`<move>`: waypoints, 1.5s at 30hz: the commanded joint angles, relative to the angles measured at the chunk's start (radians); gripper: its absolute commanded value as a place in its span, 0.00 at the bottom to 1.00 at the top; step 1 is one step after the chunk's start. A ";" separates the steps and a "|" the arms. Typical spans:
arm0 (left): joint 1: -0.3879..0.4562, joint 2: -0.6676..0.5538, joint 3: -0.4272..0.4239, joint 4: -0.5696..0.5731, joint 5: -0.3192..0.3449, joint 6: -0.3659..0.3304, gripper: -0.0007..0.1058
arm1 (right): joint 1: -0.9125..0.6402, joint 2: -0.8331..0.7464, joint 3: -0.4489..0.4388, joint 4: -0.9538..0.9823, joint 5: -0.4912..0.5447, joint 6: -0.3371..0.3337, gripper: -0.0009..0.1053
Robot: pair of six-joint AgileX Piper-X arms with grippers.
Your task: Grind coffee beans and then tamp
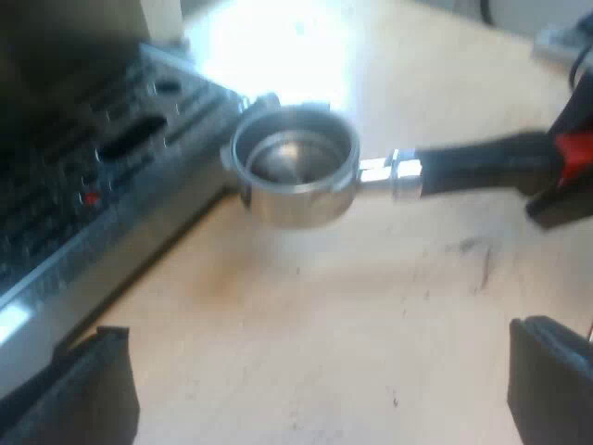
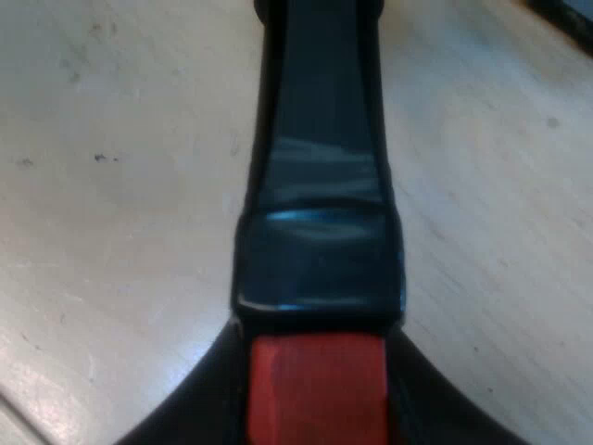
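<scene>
**Item:** metal holder (image 1: pixel 295 167), one.

**Handling (my judgement):** heavy at the basket end, rigid, polished steel likely slick. Best taken on the dark handle (image 1: pixel 477 167), near its red end (image 2: pixel 315 371).

**Grip:** my right gripper (image 2: pixel 315 413) is clamped there. My left gripper (image 1: pixel 315 380) hangs released, fingers wide.

**Appearance:** shiny round basket, apparently empty.

**Location:** just beside the base of the espresso machine (image 1: pixel 83 185), over the pale table (image 1: pixel 324 306).
</scene>
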 commanded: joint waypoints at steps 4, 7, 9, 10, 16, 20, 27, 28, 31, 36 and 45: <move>-0.006 0.109 0.001 -0.069 0.028 0.035 0.78 | -0.005 0.086 -0.007 -0.130 0.000 -0.055 0.01; -0.006 0.171 0.001 -0.073 0.029 0.035 0.78 | -0.005 0.149 -0.007 -0.169 -0.001 -0.055 0.01; -0.006 0.212 0.001 -0.073 0.029 0.035 0.78 | -0.008 0.182 -0.007 -0.192 -0.001 -0.055 0.01; -0.006 0.229 0.001 -0.073 0.029 0.037 0.78 | -0.008 0.206 -0.007 -0.212 -0.003 -0.055 0.01; -0.006 0.340 0.001 -0.089 0.029 0.036 0.78 | -0.008 0.294 -0.007 -0.267 -0.003 -0.053 0.01; -0.006 0.385 0.001 -0.108 0.103 0.036 0.78 | -0.041 0.341 -0.007 -0.267 -0.018 0.010 0.01; -0.006 0.390 0.001 -0.110 0.110 0.036 0.78 | -0.073 0.357 -0.007 -0.275 -0.057 0.009 0.01; -0.006 0.390 0.001 -0.110 0.110 0.036 0.78 | -0.073 0.357 -0.002 -0.275 -0.068 0.009 0.01; -0.006 0.390 0.001 -0.110 0.110 0.036 0.78 | -0.073 0.357 0.012 -0.275 -0.082 0.014 0.01; -0.006 0.390 0.001 -0.110 0.110 0.036 0.78 | -0.073 0.357 0.015 -0.275 -0.082 0.035 0.01; -0.006 0.390 0.001 -0.110 0.110 0.036 0.78 | -0.073 0.357 0.015 -0.275 -0.082 0.035 0.01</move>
